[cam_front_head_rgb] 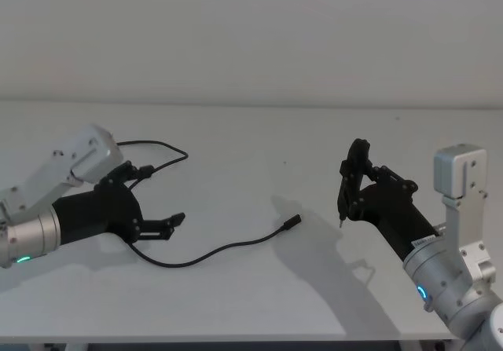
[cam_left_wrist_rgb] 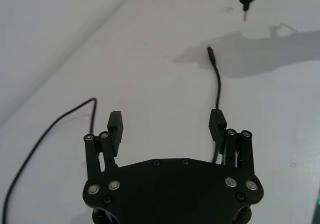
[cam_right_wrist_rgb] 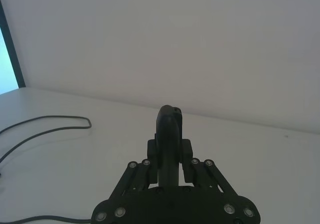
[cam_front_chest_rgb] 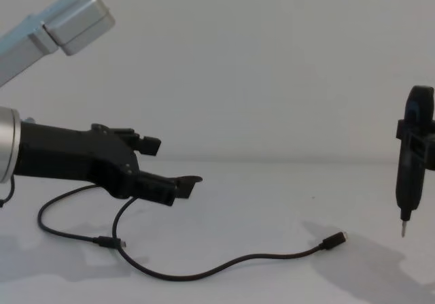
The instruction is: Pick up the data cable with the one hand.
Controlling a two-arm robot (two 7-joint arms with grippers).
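At the left of the head view the left pincer (cam_front_head_rgb: 163, 195) hovers over the white bench (cam_front_head_rgb: 236, 304), its two short black fingers spread wide with nothing between them. From the chest view, the left pincer (cam_front_chest_rgb: 173, 162) sits clear above the surface at centre left, and the data cable (cam_front_chest_rgb: 224, 268) lies flat on the bench below it.

The data cable (cam_front_head_rgb: 236, 246) trails from a loop at the upper left of the head view, passes under the open fingers, then sweeps in a shallow curve along the lower middle to its plug (cam_front_head_rgb: 292, 222) near the centre. In the left wrist view, one stretch of the cable (cam_left_wrist_rgb: 218, 83) runs up from behind one finger (cam_left_wrist_rgb: 216, 124) towards the top of the frame.

Over on the right, the right pincer (cam_right_wrist_rgb: 170, 151) is closed on a dark pen-like tool (cam_front_head_rgb: 350, 178). The tool hangs upright, its metal tip (cam_front_chest_rgb: 402, 232) pointing down and clear of the bench, well apart from the plug.
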